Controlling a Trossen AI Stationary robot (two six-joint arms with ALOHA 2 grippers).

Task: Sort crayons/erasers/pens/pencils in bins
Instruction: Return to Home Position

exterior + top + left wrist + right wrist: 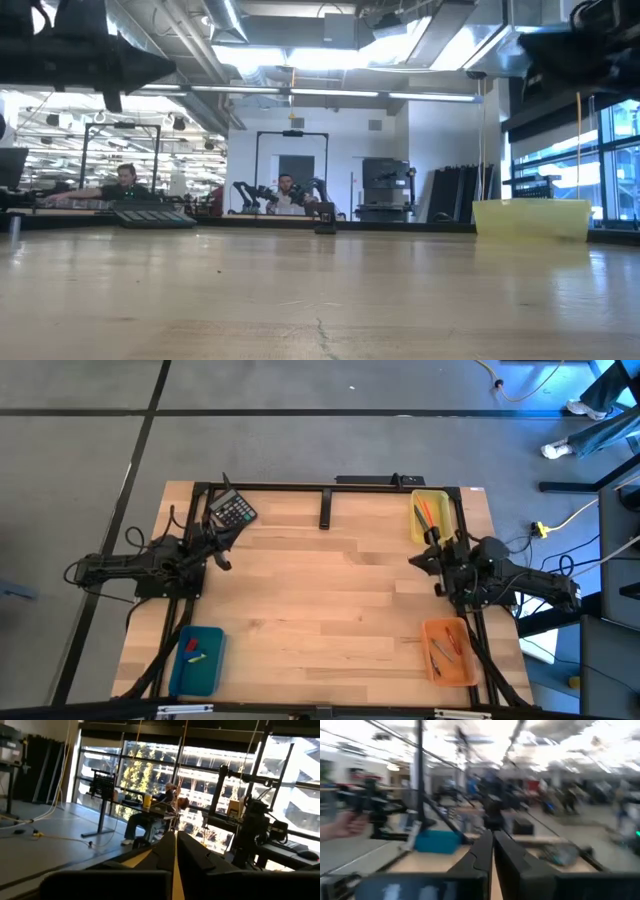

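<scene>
Slim pencils or pens in the far-right yellow bin (431, 492) look light, stiff and brittle, best pinched mid-shaft; both arms' jaws clenched, empty, at the surface (320, 590) sides.

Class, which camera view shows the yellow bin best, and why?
The high view: it looks straight down into the yellow bin, showing its rim and the sticks inside. The low view shows only its side wall. Neither wrist view shows it.

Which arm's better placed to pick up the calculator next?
Left. The left gripper sits just beside the calculator on its own side; the right gripper is across the table, near the yellow bin.
</scene>
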